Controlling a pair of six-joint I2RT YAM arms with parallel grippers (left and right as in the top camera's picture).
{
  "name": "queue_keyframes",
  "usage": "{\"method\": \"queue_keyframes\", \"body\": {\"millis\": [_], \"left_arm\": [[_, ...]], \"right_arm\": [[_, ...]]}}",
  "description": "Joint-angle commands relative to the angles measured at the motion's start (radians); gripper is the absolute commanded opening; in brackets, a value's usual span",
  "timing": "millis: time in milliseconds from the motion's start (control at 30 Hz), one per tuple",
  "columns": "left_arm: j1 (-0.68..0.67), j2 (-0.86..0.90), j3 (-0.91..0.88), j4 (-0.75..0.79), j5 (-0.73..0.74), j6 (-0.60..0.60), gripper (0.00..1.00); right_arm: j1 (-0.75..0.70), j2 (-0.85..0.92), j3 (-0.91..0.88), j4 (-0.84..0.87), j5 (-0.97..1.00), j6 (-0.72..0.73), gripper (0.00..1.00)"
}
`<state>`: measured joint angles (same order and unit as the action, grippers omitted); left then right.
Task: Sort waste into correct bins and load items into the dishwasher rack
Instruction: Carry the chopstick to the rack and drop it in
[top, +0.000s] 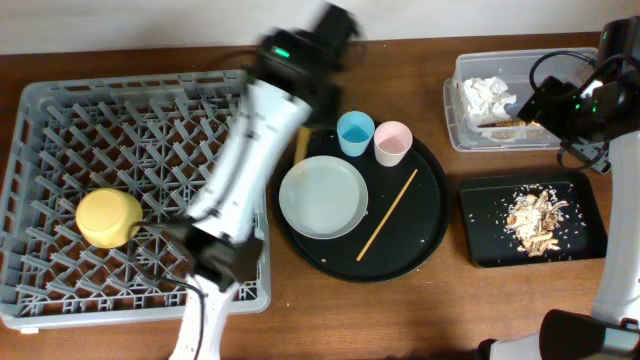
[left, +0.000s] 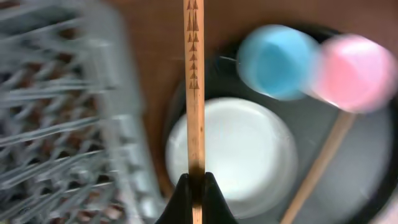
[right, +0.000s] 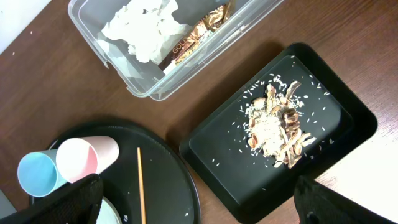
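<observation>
loading: left gripper (left: 196, 182) pinches a chopstick (left: 194, 93); next, lay it left in the rack (top: 60, 120); right gripper (right: 196, 186) gapes empty

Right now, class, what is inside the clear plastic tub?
The clear tub holds crumpled white napkins and a gold-brown wrapper. Anything beneath the napkins is covered and cannot be seen.

Left arm (top: 255, 130), mid-frame, was a white tube with black joints and a green LED; black right arm (top: 585, 100), upper right, had loose cables.
</observation>
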<state>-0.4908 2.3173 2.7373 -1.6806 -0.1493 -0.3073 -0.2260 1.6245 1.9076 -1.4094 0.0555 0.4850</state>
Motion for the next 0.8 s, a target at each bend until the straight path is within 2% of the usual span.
{"method": "queue_keyframes", "body": {"millis": [0, 133, 233, 533, 600, 767], "left_arm": [[0.139, 0.008, -0.025, -0.008, 0.101, -0.014, 0.01], [0.227, 0.041, -0.076, 0.005, 0.163, -0.011, 0.01], [0.243, 0.056, -0.128, 0.045, 0.165, 0.035, 0.01], [0.259, 0.056, -0.274, 0.171, 0.058, 0.048, 0.01], [0.267, 0.056, -0.323, 0.193, 0.058, 0.113, 0.01], [0.289, 0.056, -0.385, 0.218, 0.059, 0.122, 0.01]], "right_arm": [[-0.002, 0.004, 0.009, 0.000, 0.005, -0.009, 0.99], [-0.002, 0.004, 0.009, 0.000, 0.006, -0.009, 0.99], [-0.002, 0.004, 0.009, 0.000, 0.006, -0.009, 0.99], [-0.002, 0.004, 0.009, 0.000, 0.005, -0.009, 0.99], [-0.002, 0.004, 0.009, 0.000, 0.006, -0.009, 0.99], [-0.002, 0.004, 0.009, 0.000, 0.006, -0.009, 0.99]]}}
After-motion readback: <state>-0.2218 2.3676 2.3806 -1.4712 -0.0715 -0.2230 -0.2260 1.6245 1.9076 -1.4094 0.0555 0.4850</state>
